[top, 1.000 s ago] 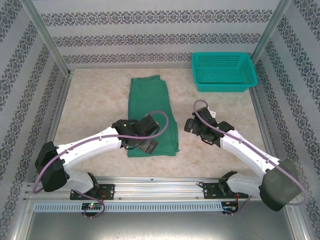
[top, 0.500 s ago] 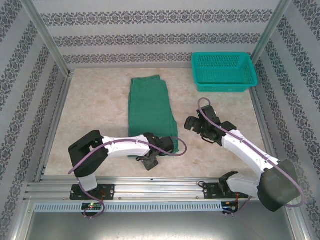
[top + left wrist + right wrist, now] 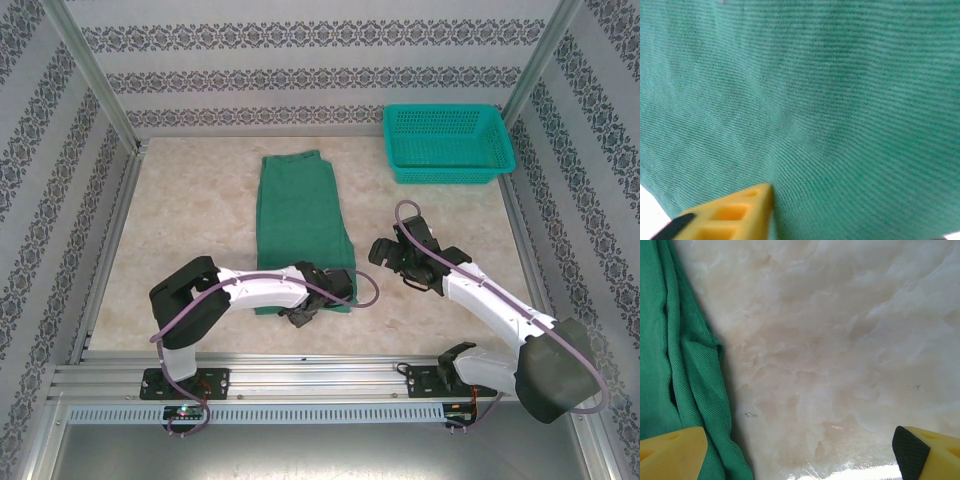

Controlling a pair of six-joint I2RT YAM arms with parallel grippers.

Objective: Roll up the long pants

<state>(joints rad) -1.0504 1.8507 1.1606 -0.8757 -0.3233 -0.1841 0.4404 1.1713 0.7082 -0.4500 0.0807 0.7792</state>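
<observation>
The worktop point(image 3: 190, 220) is a flat slab with a pale beige marbled finish. The long pants point(image 3: 300, 220) lie on it as a narrow strip of soft dark green cloth. The strip runs from the middle of the far edge toward the near edge, and its weave is finely ribbed. A teal plastic mesh basket point(image 3: 450, 175), rectangular with sloped walls, stands at the far right corner, well apart from the cloth.

The left gripper point(image 3: 298, 314) sits on the near end of the strip. One yellow fingertip point(image 3: 735, 212) presses against the cloth, and the jaws seem to be apart, but their exact spacing cannot be determined. The right gripper point(image 3: 800, 460) is above bare worktop, just beside the strip's rumpled right edge. Its jaws are spread wide apart and hold nothing.
</observation>
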